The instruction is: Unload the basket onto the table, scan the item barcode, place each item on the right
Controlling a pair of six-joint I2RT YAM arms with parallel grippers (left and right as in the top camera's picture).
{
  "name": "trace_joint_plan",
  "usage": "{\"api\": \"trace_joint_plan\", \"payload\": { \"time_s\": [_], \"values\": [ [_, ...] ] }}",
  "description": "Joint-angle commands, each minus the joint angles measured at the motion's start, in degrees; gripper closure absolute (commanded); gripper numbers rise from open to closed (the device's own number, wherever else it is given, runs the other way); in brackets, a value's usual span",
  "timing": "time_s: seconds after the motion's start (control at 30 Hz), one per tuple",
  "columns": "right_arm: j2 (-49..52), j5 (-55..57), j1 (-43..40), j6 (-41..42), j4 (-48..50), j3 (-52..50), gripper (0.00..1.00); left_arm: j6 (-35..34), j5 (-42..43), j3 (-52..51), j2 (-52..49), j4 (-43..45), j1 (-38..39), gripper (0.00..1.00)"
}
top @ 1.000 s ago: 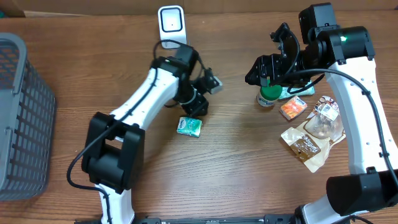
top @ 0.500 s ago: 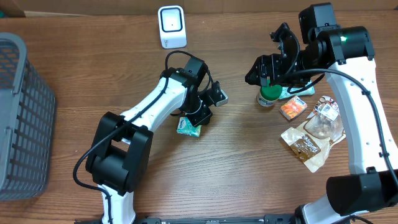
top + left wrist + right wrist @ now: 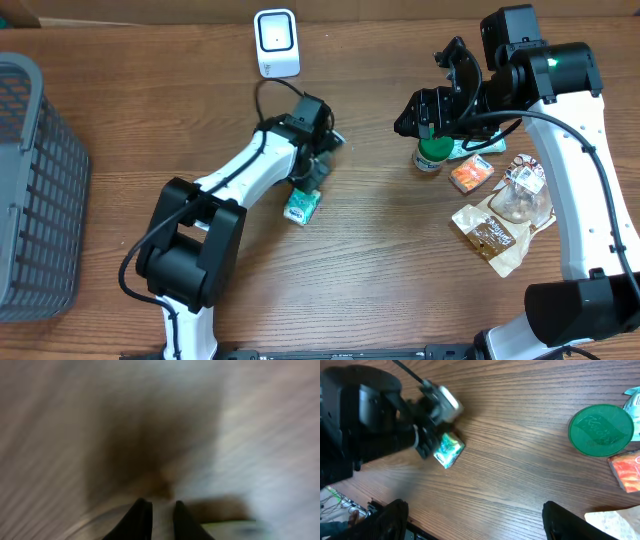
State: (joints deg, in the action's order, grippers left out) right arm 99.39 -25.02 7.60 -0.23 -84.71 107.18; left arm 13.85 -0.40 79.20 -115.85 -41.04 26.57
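The white scanner [image 3: 276, 42] stands upright at the far edge of the tabletop [image 3: 380, 290]. The green packet [image 3: 301, 207], the item to scan, sits on the robot's side of the scanner, slightly to its right and well apart from it. The left gripper [image 3: 428, 449] is at the packet's edge, and its 2 fingers [image 3: 141, 519] are drawn narrow, with nothing between them. The left wrist view is too blurred to show more.

The right gripper [image 3: 475, 512] hovers well to the right of the scanner above a green-lidded jar [image 3: 431, 156], its fingers spread wide with nothing between them. An orange packet [image 3: 470, 175], a clear bag [image 3: 520, 195] and a brown pouch [image 3: 490, 235] lie further right of the scanner. A grey basket [image 3: 30, 180] stands far to its left.
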Motion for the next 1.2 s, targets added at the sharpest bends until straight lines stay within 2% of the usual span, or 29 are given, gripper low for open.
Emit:
{"api": "trace_joint_plan", "payload": {
  "time_s": [0.0,0.13,0.27,0.33,0.43,0.63,0.7,0.8,1.0,1.17],
  "values": [
    [-0.24,0.13,0.28,-0.22,0.28,-0.15,0.16,-16.44,-12.46,0.09,-0.94,-0.96,-4.85,0.81],
    [-0.24,-0.57,0.28,0.2,0.68,-0.15,0.16,-23.23,-11.1,4.31,-0.79,-7.52,-8.96,0.86],
    [-0.24,-0.7,0.35,1.86,0.98,-0.44,0.16,-22.88,-5.99,11.21,-0.48,-14.8,-10.97,0.88],
    [-0.24,-0.68,0.55,4.7,2.23,-1.92,0.18,-19.98,-1.16,15.54,-0.48,-19.23,-11.3,0.87],
    [-0.24,-0.72,1.14,7.39,4.98,-5.49,0.19,-18.88,1.46,16.85,-0.48,-20.79,-11.28,0.86],
    [-0.15,-2.47,7.15,11.1,18.34,-17.05,0.26,-19.32,1.75,16.11,-0.52,-20.0,-11.28,0.84],
    [0.52,-1.42,9.92,12.39,22.23,-18.75,0.26,-21.42,1.53,16.11,-0.52,-19.61,-11.3,0.84],
    [2.45,0.31,12.92,12.72,24.61,-18.88,0.26,-23.1,2.51,16.04,-0.55,-20.37,-11.28,0.95],
    [4.17,3.41,13.7,15.45,25.55,-18.88,0.26,-23.1,3.52,11.54,-0.66,-23.65,-11.06,0.96],
    [4.17,3.41,11.13,15.41,24.9,-18.86,0.25,-21.31,12.55,0.55,-0.66,-18.43,-9.22,0.96]
  ]
}}
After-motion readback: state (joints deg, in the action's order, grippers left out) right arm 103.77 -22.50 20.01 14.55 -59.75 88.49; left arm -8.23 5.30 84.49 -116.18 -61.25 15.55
